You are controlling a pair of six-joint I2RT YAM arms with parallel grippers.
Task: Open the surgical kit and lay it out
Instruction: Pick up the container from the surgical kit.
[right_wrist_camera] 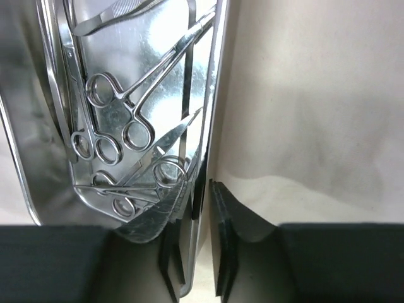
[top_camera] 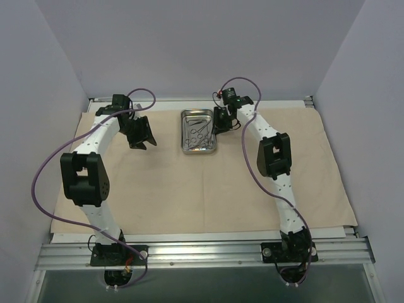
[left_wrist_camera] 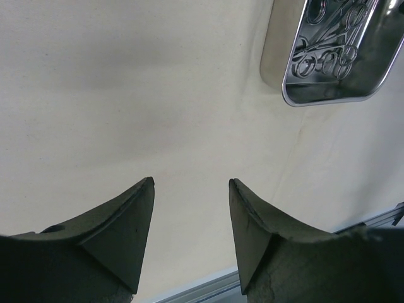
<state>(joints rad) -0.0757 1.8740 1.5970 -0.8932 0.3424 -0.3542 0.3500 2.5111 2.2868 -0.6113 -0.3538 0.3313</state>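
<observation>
Right end effector (right_wrist_camera: 199,189) pinches steel tray (right_wrist_camera: 25,126) wall (instruments (right_wrist_camera: 134,108) inside).

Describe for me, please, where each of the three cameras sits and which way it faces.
Top external: fixed above and behind the bases, looking down on the cloth wrap, steel tray, left arm and right arm.
Left wrist: on the left arm, looking down past its open jaws at bare cloth, tray at upper right.
Right wrist: on the right arm, looking along the tray's right wall, its jaws either side; instruments lie inside.
Shared: all three show tray, instruments and cloth.
</observation>
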